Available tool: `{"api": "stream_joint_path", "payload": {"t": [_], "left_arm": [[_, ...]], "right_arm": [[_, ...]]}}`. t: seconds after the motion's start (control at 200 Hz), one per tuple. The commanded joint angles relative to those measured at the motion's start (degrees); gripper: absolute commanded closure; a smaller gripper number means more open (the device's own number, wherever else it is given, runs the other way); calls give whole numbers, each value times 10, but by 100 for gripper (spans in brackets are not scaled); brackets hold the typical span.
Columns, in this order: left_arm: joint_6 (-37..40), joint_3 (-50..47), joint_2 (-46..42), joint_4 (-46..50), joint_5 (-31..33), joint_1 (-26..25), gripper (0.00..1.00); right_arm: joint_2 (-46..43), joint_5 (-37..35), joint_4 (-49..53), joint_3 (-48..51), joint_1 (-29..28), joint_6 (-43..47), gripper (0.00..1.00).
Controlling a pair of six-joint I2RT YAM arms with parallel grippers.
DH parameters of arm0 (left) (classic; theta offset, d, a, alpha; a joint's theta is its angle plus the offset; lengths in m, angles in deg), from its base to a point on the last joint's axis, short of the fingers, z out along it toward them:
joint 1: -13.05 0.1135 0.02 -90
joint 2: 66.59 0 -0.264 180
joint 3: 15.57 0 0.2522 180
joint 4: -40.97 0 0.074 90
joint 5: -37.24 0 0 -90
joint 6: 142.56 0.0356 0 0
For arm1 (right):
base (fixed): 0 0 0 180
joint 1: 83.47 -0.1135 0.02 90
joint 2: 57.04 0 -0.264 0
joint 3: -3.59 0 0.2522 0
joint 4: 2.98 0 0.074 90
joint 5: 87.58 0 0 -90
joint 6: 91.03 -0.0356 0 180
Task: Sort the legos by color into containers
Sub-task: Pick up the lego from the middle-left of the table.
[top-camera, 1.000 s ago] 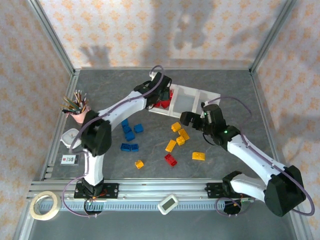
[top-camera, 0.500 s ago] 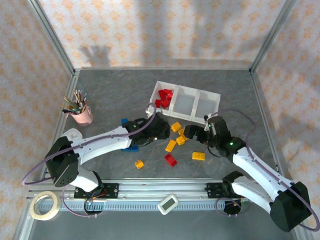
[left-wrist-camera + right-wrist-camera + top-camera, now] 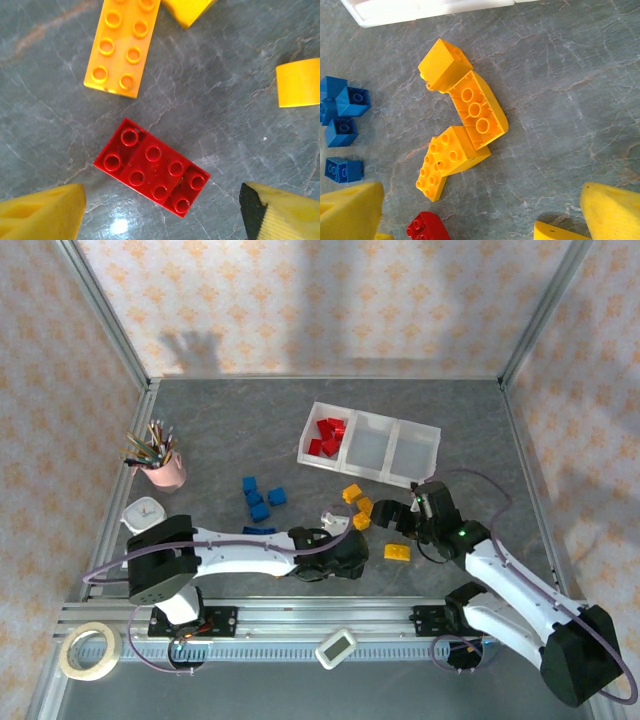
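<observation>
From where I stand: 1 white tray [image 3: 368,448] with 3 compartments. The left one holds about 5 red legos [image 3: 326,435], too bunched to count surely. Loose on the table [image 3: 220,430], seen from above, at least 5 blue legos [image 3: 259,498] and 4 yellow-orange legos [image 3: 364,507] — plus 1 red brick [image 3: 152,172] under the left wrist camera.

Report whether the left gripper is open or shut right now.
Open. The left gripper has its yellow fingertips wide apart in its wrist view; the red lego lies studs-up on the table, touched by neither.
</observation>
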Motion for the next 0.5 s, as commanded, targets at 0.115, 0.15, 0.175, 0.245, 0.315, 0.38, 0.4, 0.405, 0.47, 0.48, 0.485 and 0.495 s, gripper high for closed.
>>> {"api": "stream_joint_path", "payload": {"t": [0.115,0.15,0.175,0.245,0.315,0.38,0.4,0.405,0.47,0.48,0.485,0.495], "left_arm": [[-60,-13,18,-48,-14,-7,21],[-62,-11,25,-47,-10,-8,22],[-63,-10,28,-46,-6,-8,22],[-61,-1,40,-42,6,-8,24],[-61,12,52,-34,16,-8,26],[-64,16,62,-36,25,-8,28],[-65,17,65,-37,27,-8,29],[-65,17,65,-37,28,-7,29],[-67,26,77,-35,39,-7,32],[-67,27,79,-34,40,-8,32],[-67,28,80,-33,41,-8,33],[-67,30,83,-32,42,-8,33]], "right_arm": [[10,-17,-4,2,23,-2,0],[11,-11,-5,2,30,-1,0],[11,-8,-7,4,35,1,0],[11,-1,-8,6,45,4,0],[11,6,-8,6,52,7,0],[10,7,-9,6,53,7,0],[11,8,-9,6,54,7,0],[11,8,-10,6,54,7,0],[12,9,-13,7,54,8,0],[12,9,-12,7,55,8,0],[13,9,-12,8,54,8,0],[13,9,-12,7,55,8,0]]}}
